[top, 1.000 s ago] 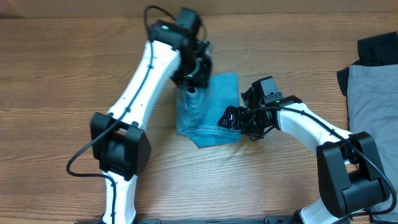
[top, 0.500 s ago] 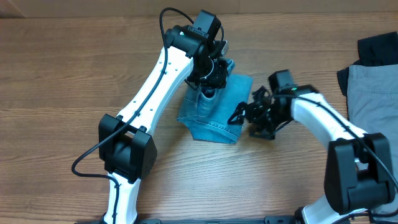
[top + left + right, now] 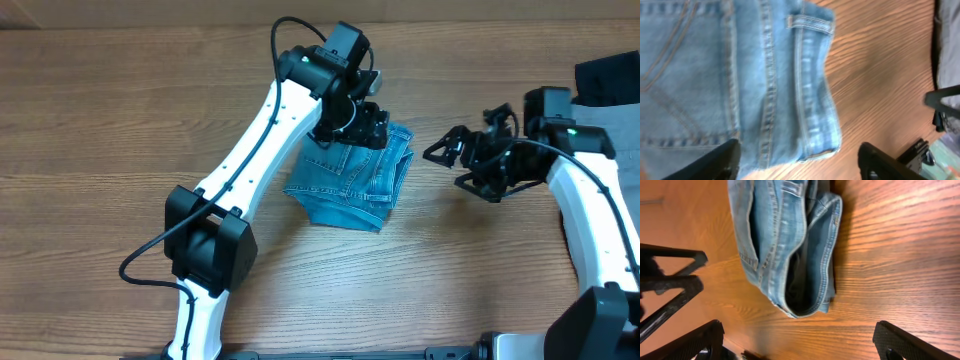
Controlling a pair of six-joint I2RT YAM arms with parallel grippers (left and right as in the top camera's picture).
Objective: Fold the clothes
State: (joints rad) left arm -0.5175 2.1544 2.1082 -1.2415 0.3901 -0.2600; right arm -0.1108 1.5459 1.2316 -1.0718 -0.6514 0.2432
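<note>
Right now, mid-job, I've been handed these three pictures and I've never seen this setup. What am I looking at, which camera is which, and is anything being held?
You are seeing two white robot arms, a left arm and a right arm, at a wooden table. Each ends in a two-finger gripper. The wide picture is from a fixed camera above the table. The other two come from a camera on each wrist, looking down past that arm's own black fingers.

In the middle lie light blue jeans, folded into a compact bundle. The left gripper is over their far edge with its fingers spread, and nothing is pinched between them. The right gripper is beside the jeans, apart from them, wide open and empty. At the table's right edge lie grey trousers and a black garment, neither touched.
</note>
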